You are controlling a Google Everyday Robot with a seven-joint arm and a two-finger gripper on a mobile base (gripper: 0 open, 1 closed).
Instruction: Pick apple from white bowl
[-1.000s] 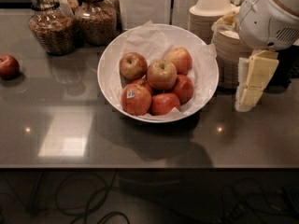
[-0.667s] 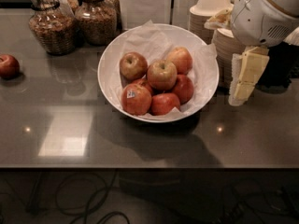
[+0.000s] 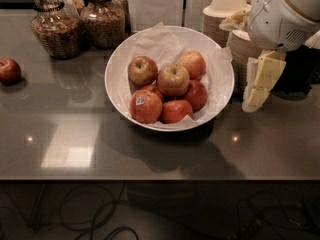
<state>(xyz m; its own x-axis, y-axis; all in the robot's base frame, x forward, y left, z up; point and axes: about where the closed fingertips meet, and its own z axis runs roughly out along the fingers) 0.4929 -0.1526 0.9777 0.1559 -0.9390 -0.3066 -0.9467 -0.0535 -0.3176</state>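
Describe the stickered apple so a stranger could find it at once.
On the dark counter, find the wide white bowl lined with crinkled paper; the end effector hangs just beyond its right rim. Among the apples piled inside, take the front-left apple: it alone shows a small white sticker.

Your white bowl (image 3: 114, 86) of apples (image 3: 173, 80), on the bench (image 3: 70, 134).
You see it upright, wide and shallow, lined with crinkled white paper (image 3: 160, 46). The red-yellow apples are heaped inside, one sitting on top at the centre and a stickered apple (image 3: 146, 105) at the front left. Your end effector (image 3: 256, 96) hangs just right of the rim.
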